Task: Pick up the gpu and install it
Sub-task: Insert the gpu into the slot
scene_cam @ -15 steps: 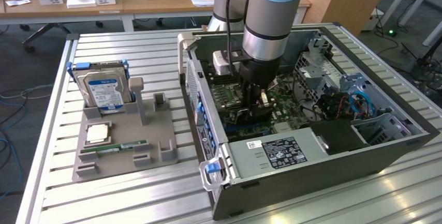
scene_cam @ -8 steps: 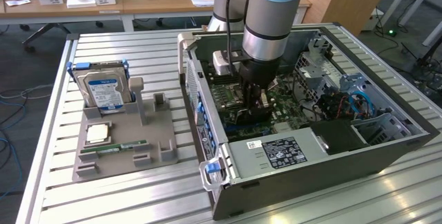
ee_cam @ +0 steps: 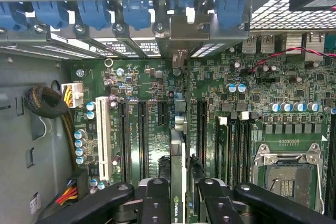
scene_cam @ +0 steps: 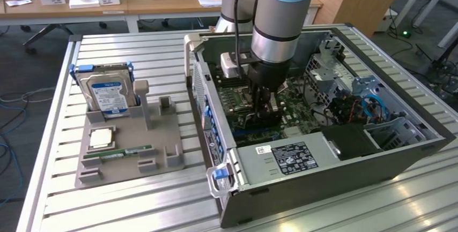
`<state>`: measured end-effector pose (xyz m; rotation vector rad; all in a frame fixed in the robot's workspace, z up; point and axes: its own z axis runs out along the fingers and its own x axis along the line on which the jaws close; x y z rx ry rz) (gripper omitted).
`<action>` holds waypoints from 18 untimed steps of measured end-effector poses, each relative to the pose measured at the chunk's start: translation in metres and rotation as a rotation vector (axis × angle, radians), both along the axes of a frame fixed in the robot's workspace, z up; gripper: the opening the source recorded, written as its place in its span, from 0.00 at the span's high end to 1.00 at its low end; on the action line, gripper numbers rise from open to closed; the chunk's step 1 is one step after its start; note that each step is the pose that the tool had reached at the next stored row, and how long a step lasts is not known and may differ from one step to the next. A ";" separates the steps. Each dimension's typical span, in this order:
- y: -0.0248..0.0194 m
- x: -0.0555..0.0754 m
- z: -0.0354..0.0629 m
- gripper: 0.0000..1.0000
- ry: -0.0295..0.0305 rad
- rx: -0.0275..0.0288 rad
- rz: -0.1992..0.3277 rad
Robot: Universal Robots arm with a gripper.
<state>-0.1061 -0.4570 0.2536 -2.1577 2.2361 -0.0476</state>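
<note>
The gpu (ee_cam: pixel 177 156) stands edge-on in a motherboard (ee_cam: pixel 147 77) slot inside the open PC case (scene_cam: pixel 400 151), with its silvery bracket (ee_cam: pixel 181 30) at the case's rear wall. My gripper (ee_cam: pixel 178 174) straddles the card's top edge, one black finger (ee_cam: pixel 157 198) on each side. The jaws are narrowed but a sliver of gap still shows beside the card. In the exterior view the gripper (scene_cam: pixel 262 111) reaches straight down into the middle of the case, and the arm hides the card there.
A grey holder (scene_cam: pixel 168 135) at the exterior view's left carries a silver hard drive (scene_cam: pixel 107 90), a green memory stick (scene_cam: pixel 118 153) and a CPU chip (scene_cam: pixel 100 137). Inside the case are the power supply (scene_cam: pixel 286 159), a cable bundle (ee_cam: pixel 44 100), blue slot latches (ee_cam: pixel 94 14) and the CPU socket (ee_cam: pixel 286 174).
</note>
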 end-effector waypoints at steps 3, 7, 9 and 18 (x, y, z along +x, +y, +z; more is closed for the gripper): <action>0.0000 0.000 0.0000 0.75 0.0000 0.0000 0.000; 0.0000 -0.001 0.0000 0.75 -0.0002 0.0001 0.000; 0.0000 -0.002 0.0000 0.75 -0.0001 0.0000 0.000; -0.0019 -0.004 -0.0005 0.75 0.0000 0.0000 0.000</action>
